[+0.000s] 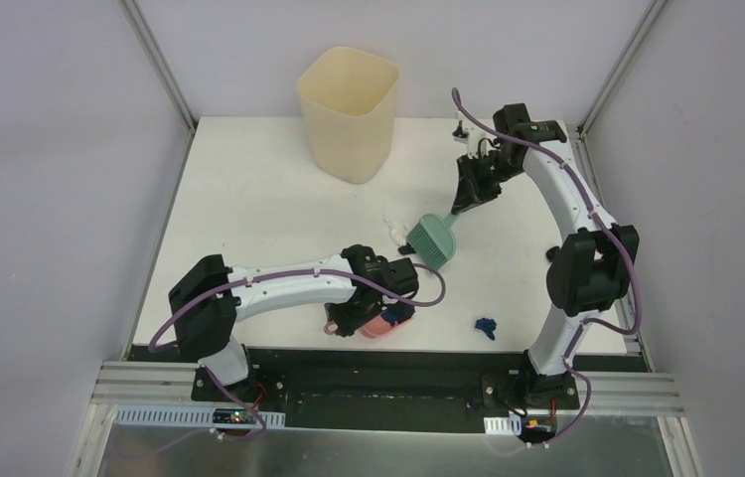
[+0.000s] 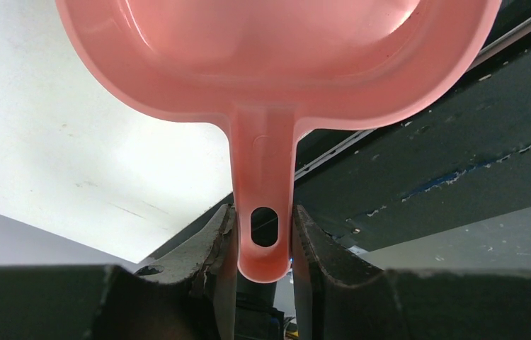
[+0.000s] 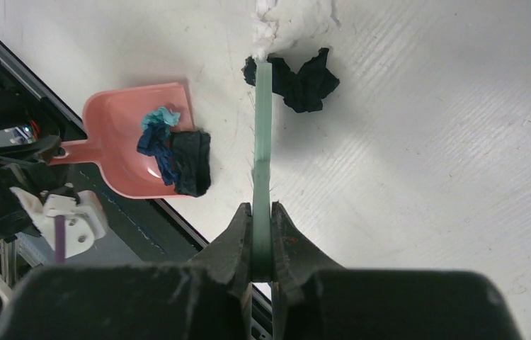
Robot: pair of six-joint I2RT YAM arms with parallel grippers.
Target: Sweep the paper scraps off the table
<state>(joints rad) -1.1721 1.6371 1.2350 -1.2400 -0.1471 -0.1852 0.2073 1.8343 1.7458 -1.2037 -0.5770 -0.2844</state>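
Scraps [image 3: 298,76] nr brush [image 3: 262,142], some in dustpan [image 3: 110,117]

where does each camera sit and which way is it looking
Top external: above and behind the arms, looking down on the table; both arms show.
Left wrist: behind the left end effector, facing the dustpan it grips by the handle.
Right wrist: behind the right end effector, facing down along the gripped brush at scraps.
Shared: both wrist views show the dustpan.
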